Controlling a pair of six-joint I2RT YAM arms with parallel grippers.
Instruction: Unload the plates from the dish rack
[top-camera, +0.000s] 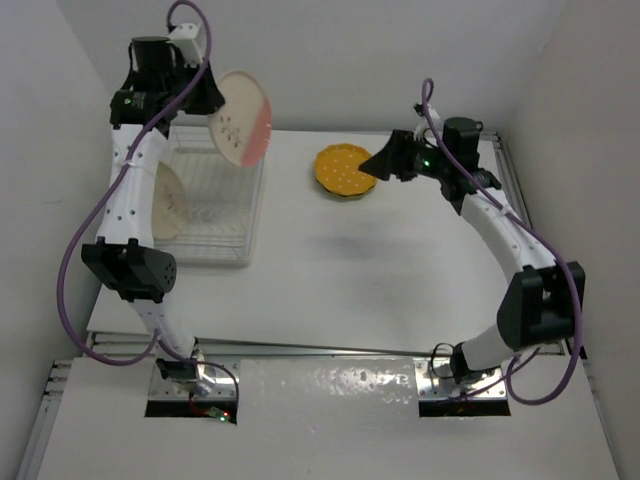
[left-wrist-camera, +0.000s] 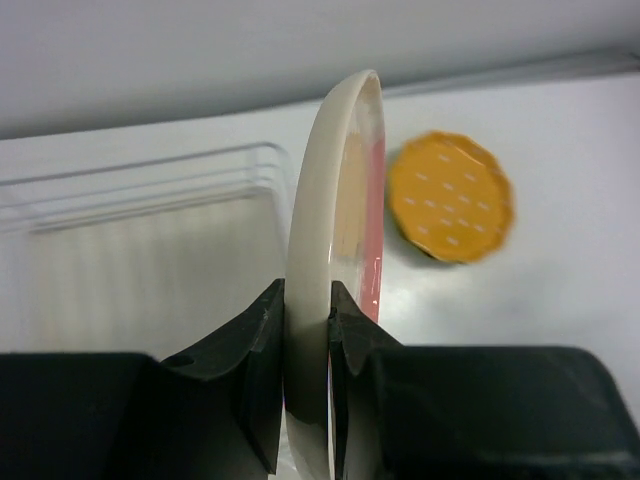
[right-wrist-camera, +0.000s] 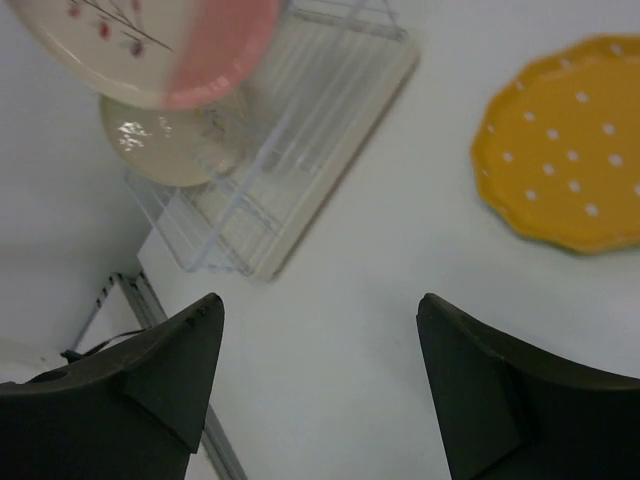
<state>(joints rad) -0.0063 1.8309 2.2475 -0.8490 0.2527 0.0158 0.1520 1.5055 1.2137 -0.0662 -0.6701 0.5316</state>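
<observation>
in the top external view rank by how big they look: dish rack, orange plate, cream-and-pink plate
1. dish rack, clearly the largest.
2 and 3. cream-and-pink plate, then orange plate. The pink one is lifted in the left gripper, nearer the camera and tilted, and looks clearly bigger.
</observation>
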